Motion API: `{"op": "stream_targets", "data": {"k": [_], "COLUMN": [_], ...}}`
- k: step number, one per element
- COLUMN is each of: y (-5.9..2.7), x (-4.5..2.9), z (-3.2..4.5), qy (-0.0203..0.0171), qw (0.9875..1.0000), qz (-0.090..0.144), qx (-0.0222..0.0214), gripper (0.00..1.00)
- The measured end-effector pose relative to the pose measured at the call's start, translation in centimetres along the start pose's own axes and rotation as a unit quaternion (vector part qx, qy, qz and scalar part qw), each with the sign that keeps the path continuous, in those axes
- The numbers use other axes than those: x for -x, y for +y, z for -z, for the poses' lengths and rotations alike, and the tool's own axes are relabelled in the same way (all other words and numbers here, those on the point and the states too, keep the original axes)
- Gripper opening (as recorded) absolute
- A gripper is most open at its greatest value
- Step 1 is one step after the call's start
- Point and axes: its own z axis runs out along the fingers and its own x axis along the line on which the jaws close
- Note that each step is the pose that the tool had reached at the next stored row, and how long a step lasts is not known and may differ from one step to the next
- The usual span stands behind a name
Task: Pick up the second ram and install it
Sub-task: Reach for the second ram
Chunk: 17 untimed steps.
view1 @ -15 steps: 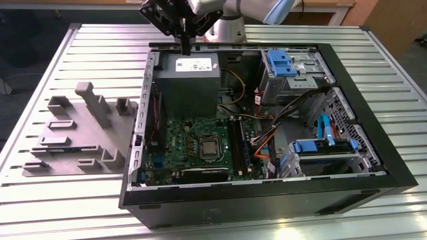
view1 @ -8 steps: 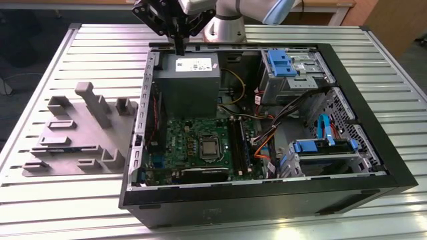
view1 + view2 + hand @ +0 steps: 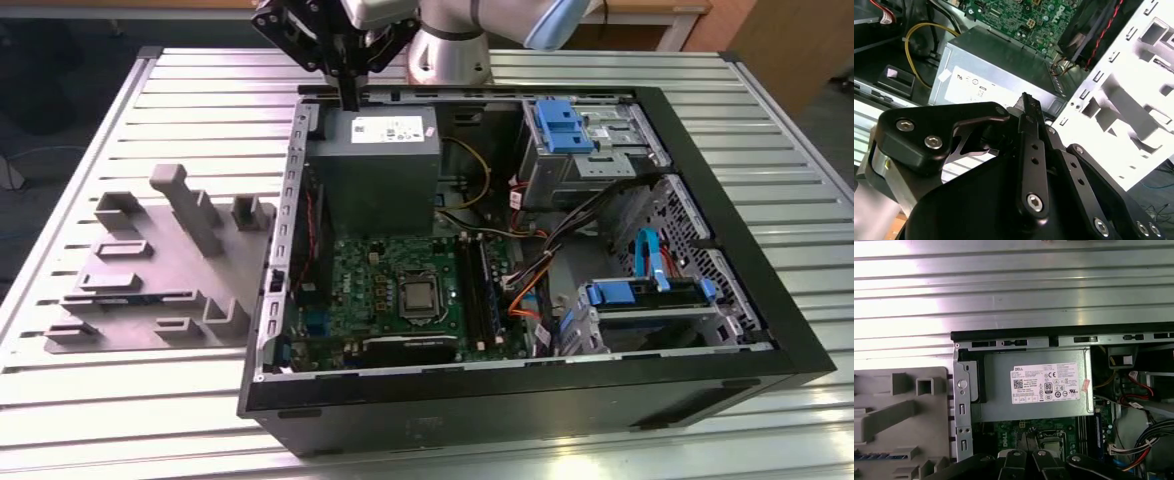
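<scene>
The end effector [image 3: 350,98] hangs over the far edge of the grey power supply [image 3: 380,170] inside the open computer case [image 3: 534,400]. Its fingers look pressed together with nothing visible between them. In the first wrist view, the second ram [image 3: 884,456] shows as a blue-green strip lying flat in the grey holder [image 3: 904,405]. The holder sits on the desk [image 3: 134,400] just outside the case wall, so the ram is well apart from the end effector.
</scene>
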Motion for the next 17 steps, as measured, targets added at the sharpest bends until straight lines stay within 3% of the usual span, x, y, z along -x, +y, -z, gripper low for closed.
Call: {"op": "stream_targets", "data": {"k": [17], "y": [-0.20], "x": [-2.46], "z": [0.07], "qy": [-0.0006], "qw": [1.0000], "qz": [0.000], "qx": [0.0005], "gripper": [0.11]}}
